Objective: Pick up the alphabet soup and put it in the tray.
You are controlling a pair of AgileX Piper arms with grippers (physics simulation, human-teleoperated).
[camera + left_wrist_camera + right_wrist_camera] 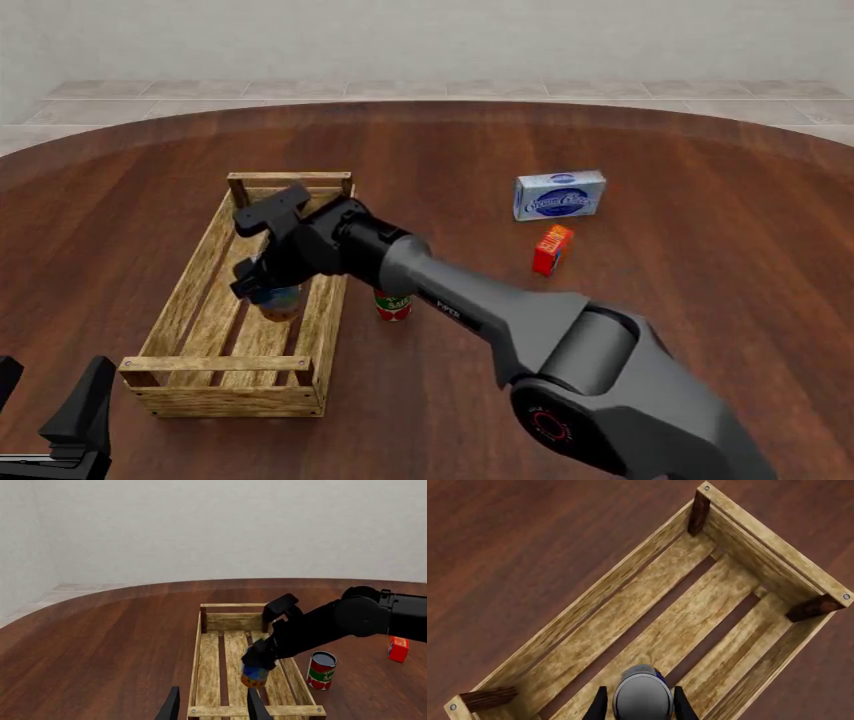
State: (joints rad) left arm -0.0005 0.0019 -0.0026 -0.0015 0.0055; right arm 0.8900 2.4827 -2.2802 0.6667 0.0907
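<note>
The surface (pixel 694 300) carries the tray (pixel 174 300). Above the tray's slatted floor, inside its walls, the right gripper (pixel 271 292) has its fingers open around the alphabet soup (pixel 280 303). Beside the tray's near end, the left gripper (pixel 210 707) fingers stand apart.

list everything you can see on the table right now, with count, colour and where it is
Tray: one, light wood, left side of the table.
Soup can: one, blue with orange marks, let go, in the tray.
Red-and-green can: one, on the table just right of the tray.
Blue-white box: one, far right of the tray.
Red box: one, near the blue-white box.
Table: one, dark wood.
Right gripper: black, open around the soup can, above the tray.
Left gripper: black, open, at the tray's near end.
</note>
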